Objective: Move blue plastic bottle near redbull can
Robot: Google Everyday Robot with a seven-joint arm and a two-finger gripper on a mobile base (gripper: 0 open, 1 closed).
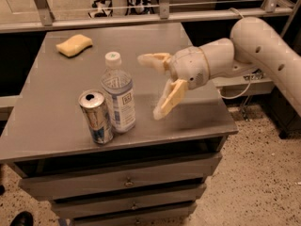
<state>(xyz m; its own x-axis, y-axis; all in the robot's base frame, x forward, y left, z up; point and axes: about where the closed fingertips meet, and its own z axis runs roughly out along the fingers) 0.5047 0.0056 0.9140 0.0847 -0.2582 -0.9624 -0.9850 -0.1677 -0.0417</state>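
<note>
The blue plastic bottle (118, 94) stands upright on the grey cabinet top (61, 88), white cap on, label facing front. The redbull can (96, 116) stands upright right beside it on its left, nearly touching. My gripper (151, 86) hangs to the right of the bottle, a short gap away, with its two cream fingers (170, 99) spread wide apart and nothing between them. The white arm reaches in from the right.
A yellow sponge (74, 45) lies at the far left corner of the cabinet top. The cabinet has drawers (127, 180) below. A metal rail (141, 18) runs behind. A white cable (237, 93) hangs at the right.
</note>
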